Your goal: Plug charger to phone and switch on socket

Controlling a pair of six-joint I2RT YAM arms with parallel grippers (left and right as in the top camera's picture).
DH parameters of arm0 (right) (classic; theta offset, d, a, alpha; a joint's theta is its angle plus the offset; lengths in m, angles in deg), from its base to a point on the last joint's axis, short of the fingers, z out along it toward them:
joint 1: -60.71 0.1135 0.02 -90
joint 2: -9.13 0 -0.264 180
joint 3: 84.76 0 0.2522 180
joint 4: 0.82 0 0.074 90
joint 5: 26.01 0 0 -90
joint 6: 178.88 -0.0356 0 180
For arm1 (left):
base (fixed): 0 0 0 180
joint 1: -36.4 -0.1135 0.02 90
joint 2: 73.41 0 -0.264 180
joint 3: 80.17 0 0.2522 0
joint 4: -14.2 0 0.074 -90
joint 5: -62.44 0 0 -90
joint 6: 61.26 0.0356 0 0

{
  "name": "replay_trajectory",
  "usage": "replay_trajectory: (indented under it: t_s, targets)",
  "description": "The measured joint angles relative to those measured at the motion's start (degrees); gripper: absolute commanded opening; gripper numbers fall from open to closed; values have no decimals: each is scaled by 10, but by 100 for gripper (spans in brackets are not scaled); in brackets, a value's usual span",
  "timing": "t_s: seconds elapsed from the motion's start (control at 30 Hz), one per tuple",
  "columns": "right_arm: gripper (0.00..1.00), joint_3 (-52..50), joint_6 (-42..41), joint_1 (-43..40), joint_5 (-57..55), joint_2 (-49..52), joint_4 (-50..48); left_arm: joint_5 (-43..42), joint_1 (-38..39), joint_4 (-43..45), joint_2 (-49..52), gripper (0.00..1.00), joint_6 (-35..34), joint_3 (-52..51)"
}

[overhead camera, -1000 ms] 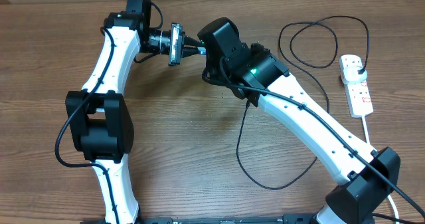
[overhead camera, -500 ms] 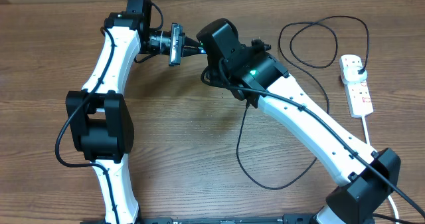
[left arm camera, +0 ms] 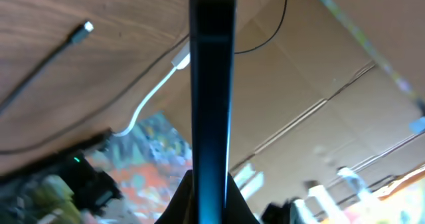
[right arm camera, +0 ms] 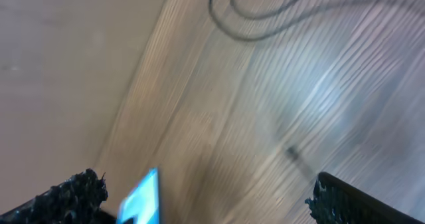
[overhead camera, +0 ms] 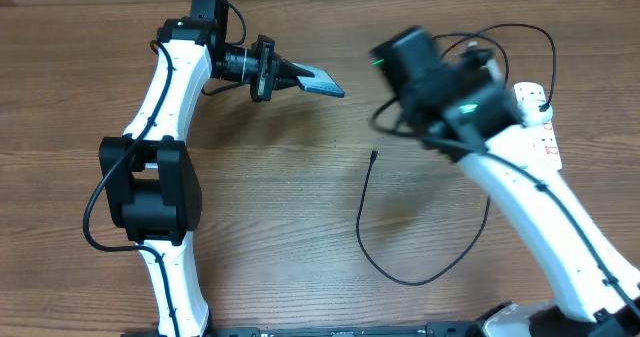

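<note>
My left gripper (overhead camera: 298, 77) is shut on the phone (overhead camera: 322, 82) and holds it off the table at the back, blue screen showing. In the left wrist view the phone (left arm camera: 212, 84) stands edge-on between the fingers (left arm camera: 234, 201). The charger (overhead camera: 372, 239) lies loose on the wood, its connector tip (overhead camera: 373, 156) apart from the phone. My right gripper (right arm camera: 212, 204) is open and holds nothing; it is blurred, above the table between the phone and the socket (overhead camera: 546, 145). The right arm (overhead camera: 470, 102) hides part of the socket.
The charger's far end loops at the back right (overhead camera: 520, 37) toward the socket. The wooden table (overhead camera: 250, 227) lies bare in front of the arms. The left arm's black elbow (overhead camera: 150, 187) sits at the left. The right arm crosses the right side.
The right gripper has opened, let go of the phone and swung away to the right. The charger tip still lies on the table. The left gripper still holds the phone.
</note>
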Motion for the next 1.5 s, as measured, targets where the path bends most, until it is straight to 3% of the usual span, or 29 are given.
replay_trajectory:
  t_s: [0.2,0.43,0.87,1.07,1.5]
  targets:
    - [100,0,159,-131,99,-3,85,1,0,-4,0,4,82,0]
    - [100,-42,224,-209,129,-3,121,14,0,-26,0,4,168,0]
    - [100,-190,291,-212,147,-3,31,61,0,-45,0,4,255,0]
    - [100,-198,294,-212,124,-3,12,99,0,-48,-9,4,274,0]
    - [100,-200,294,-212,143,-3,-3,250,0,-59,-146,4,287,2]
